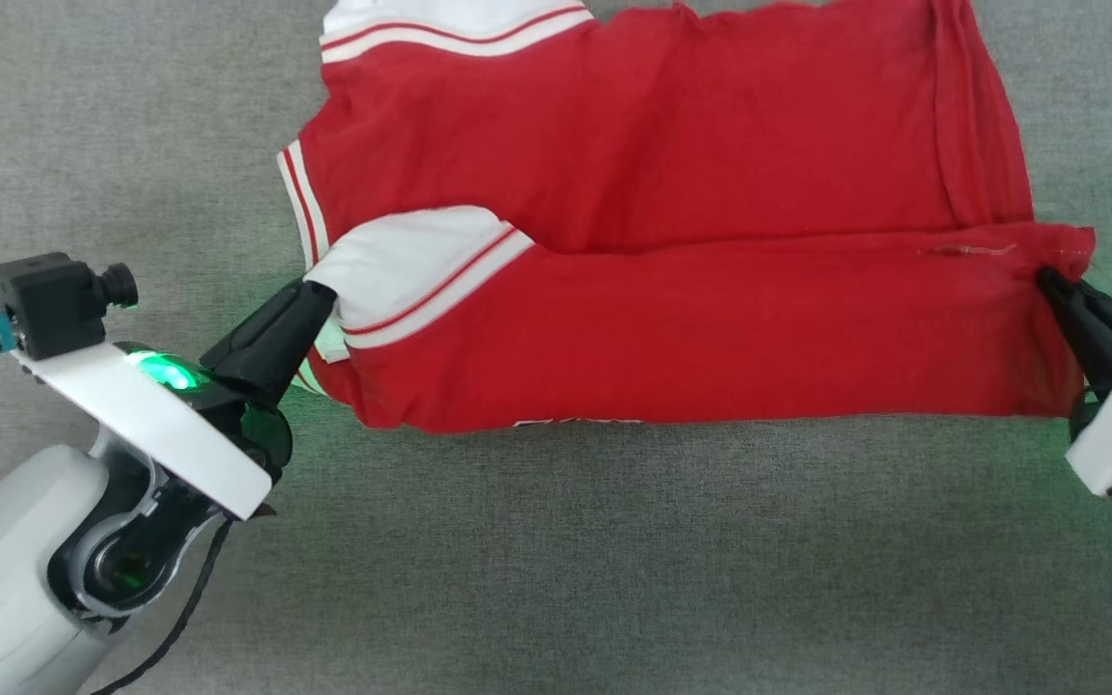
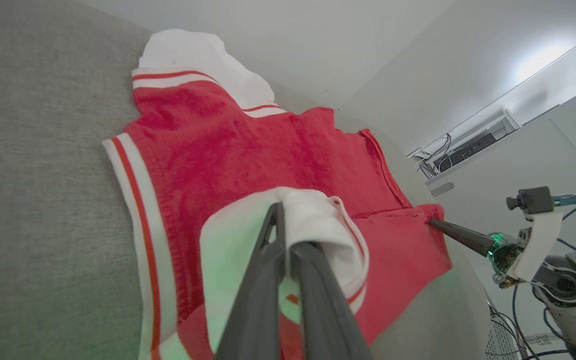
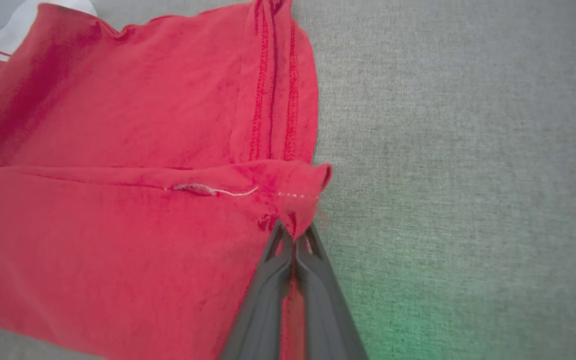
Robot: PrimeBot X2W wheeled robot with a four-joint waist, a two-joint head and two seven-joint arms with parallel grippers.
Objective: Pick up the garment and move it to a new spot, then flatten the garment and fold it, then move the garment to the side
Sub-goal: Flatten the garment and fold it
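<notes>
The garment [image 1: 672, 193] is a red shirt with white striped sleeves, spread across the grey cloth surface with its near half raised and turned back toward the far half. My left gripper [image 1: 319, 294] is shut on the garment's white sleeve corner [image 2: 298, 220] at the left end of that raised edge. At the right end, my right gripper [image 1: 1048, 280] is shut on the red hem corner [image 3: 295, 220]. In the left wrist view the right gripper [image 2: 430, 221] pinches the far red corner. The garment's emblem is hidden under the fold.
Grey fabric surface [image 1: 556, 560] stretches all around the garment, with open room in front and to both sides. In the left wrist view a pale wall, a shelf with cables [image 2: 460, 152] and the right arm's body [image 2: 563, 280] lie beyond the surface's edge.
</notes>
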